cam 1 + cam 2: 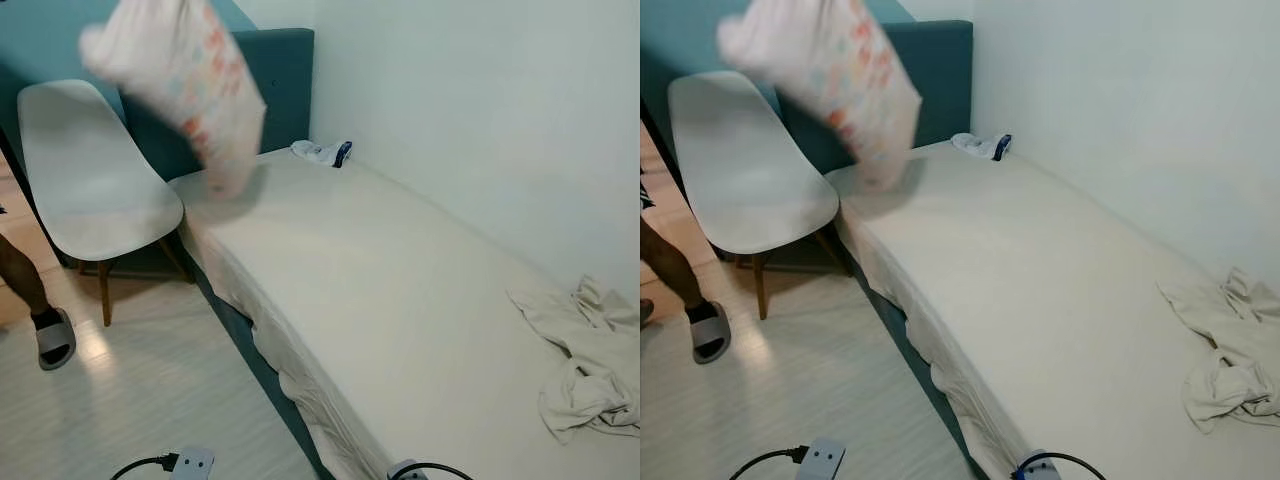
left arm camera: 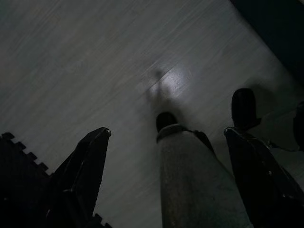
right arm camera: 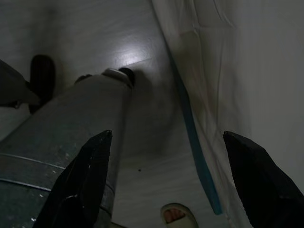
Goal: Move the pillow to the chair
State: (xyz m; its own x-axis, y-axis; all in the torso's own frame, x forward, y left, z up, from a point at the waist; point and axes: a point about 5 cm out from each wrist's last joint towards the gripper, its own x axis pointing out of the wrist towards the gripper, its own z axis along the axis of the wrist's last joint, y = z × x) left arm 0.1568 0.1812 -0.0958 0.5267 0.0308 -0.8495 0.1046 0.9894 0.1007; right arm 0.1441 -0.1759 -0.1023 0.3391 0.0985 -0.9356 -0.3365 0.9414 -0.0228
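A white pillow [image 1: 185, 85] with a coloured print is in the air, blurred, over the head corner of the bed [image 1: 380, 280] and just right of the white shell chair [image 1: 95, 190]. Nothing of mine touches it. The chair stands on wooden legs beside the bed, its seat bare. My left gripper [image 2: 167, 130] hangs open over the pale floor, beside my own leg [image 2: 194, 185]. My right gripper [image 3: 167, 134] hangs open too, between my leg [image 3: 61, 142] and the sheet on the side of the bed [image 3: 204, 95].
A person's leg with a grey slipper [image 1: 52, 335] stands left of the chair; a slippered foot [image 3: 176, 216] is near my right gripper. A crumpled cloth [image 1: 585, 360] and a small white-and-blue item [image 1: 322, 152] lie on the bed. Cabled boxes [image 1: 190, 463] are parts of my own arms.
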